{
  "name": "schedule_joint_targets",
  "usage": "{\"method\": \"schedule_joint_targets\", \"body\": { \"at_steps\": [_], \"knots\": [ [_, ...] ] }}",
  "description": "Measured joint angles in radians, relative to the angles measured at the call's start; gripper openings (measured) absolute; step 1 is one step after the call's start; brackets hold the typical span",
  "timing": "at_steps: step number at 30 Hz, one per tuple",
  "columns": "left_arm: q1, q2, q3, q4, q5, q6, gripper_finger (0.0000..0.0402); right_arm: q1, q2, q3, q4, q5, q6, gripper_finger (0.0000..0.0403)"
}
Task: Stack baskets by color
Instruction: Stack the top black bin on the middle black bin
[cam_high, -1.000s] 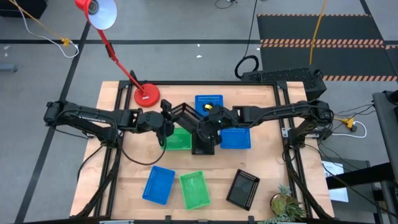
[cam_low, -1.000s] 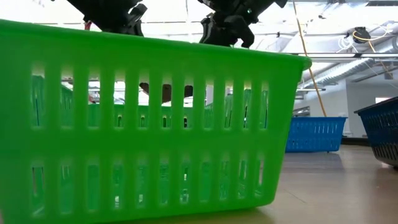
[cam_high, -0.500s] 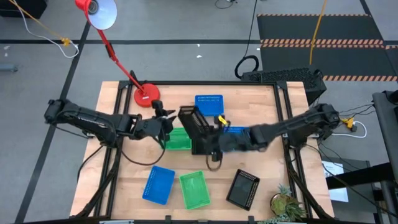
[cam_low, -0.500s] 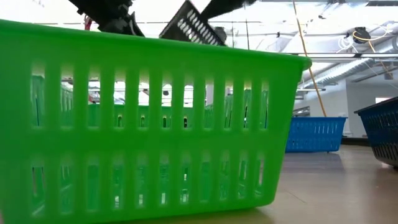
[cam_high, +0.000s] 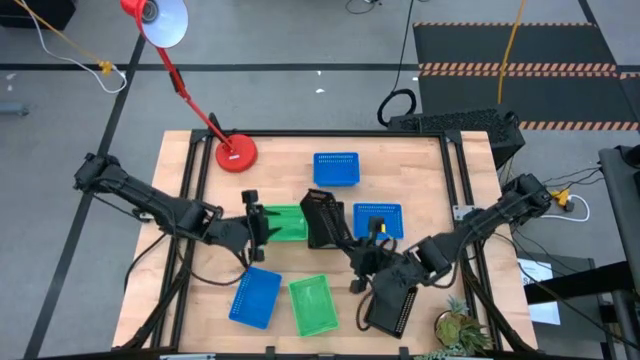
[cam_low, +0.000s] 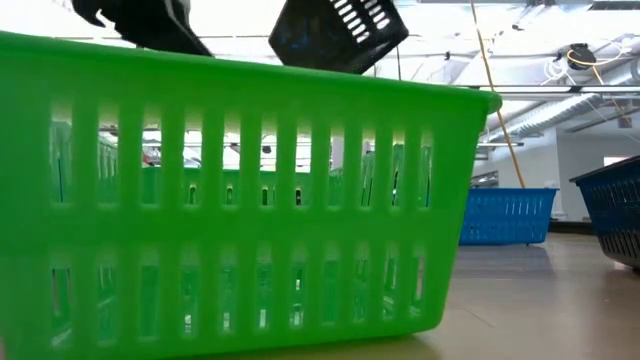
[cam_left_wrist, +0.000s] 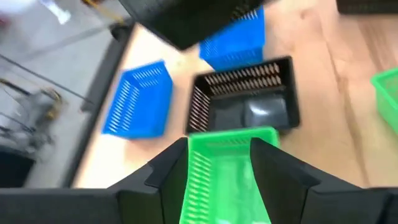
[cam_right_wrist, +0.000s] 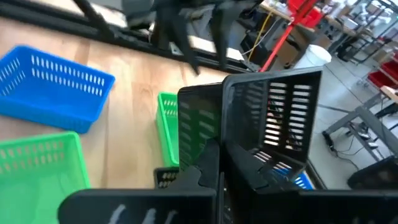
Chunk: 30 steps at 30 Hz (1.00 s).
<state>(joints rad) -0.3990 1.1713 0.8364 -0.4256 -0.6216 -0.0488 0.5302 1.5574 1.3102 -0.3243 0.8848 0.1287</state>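
Black basket (cam_right_wrist: 273, 124) hangs tilted, clenched in the right gripper (cam_high: 362, 262) over the table's middle black basket (cam_high: 392, 303), its stacking target; left gripper (cam_high: 258, 222), fingers parted, holds nothing at the green basket (cam_high: 285, 222).

A red desk lamp (cam_high: 205, 110) is seen at the far left corner of the wooden tabletop (cam_high: 420, 170); its round red base (cam_high: 236, 153) rests on the wood, and its white-lined shade (cam_high: 160, 18) is held out beyond the tabletop's edge, above the grey floor (cam_high: 290, 40). A small potted plant (cam_high: 462, 331) is placed at the near right corner. A black box stands just past the far edge, with a coiled black cable (cam_high: 397, 103) beside it. A dark floor mat with striped hazard edging (cam_high: 515, 68) is laid farther off. In the low view, white ceiling pipes (cam_low: 590, 95) are visible in the room behind.
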Motion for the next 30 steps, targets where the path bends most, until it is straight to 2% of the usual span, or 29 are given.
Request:
{"method": "schedule_joint_targets", "body": {
  "at_steps": [7, 13, 15, 20, 24, 30],
  "knots": [
    [-0.026, 0.155, 0.0, 0.002, 0.061, -0.144, 0.0207, 0.023, 0.0, 0.0, 0.033, 0.006, 0.12, 0.0001],
    [-0.025, 0.286, -0.001, 0.012, 0.101, -0.173, 0.0209, 0.035, 0.0, 0.0, 0.065, 0.006, 0.121, 0.0001],
    [-0.021, 0.313, -0.001, 0.012, 0.131, -0.182, 0.0209, 0.035, 0.0, 0.0, 0.065, 0.006, 0.12, 0.0001],
    [-0.007, 0.351, -0.001, -0.016, 0.131, -0.204, 0.0209, 0.035, 0.0, 0.0, 0.063, 0.005, 0.102, 0.0001],
    [0.018, 0.361, -0.001, -0.026, 0.125, -0.238, 0.0187, 0.035, 0.0, 0.0, 0.065, 0.005, 0.095, 0.0002],
    [0.046, 0.361, -0.001, -0.114, 0.185, -0.275, 0.0119, 0.035, 0.0, 0.0, 0.062, 0.002, 0.096, 0.0002]
  ]
}}
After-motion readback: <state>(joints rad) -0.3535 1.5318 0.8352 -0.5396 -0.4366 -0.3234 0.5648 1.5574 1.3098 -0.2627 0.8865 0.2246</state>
